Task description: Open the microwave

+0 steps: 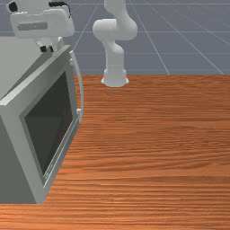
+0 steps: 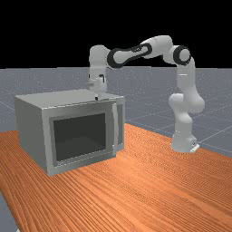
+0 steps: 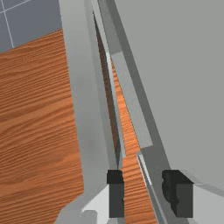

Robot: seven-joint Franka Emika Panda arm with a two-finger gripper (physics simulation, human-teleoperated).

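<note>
Microwave point(image 2: 31, 131) sits on the surface point(image 1: 148, 148) at the front view's left, its door point(image 1: 49, 121) slightly ajar, the handle point(image 1: 81, 90) along the door's far edge. I have my fingers point(image 1: 43, 48) partly open, one near the door's top edge, one near the microwave's body.

Your microwave point(image 2: 70, 130) is a grey box, upright on the orange-brown wooden table point(image 2: 136, 190), at the far view's left. Its door point(image 1: 26, 157) has a dark rectangular window point(image 1: 51, 123) and a slim, pale, upright handle point(image 1: 81, 90). You have that door slightly ajar, the narrow gap widening toward the handle side.
</note>
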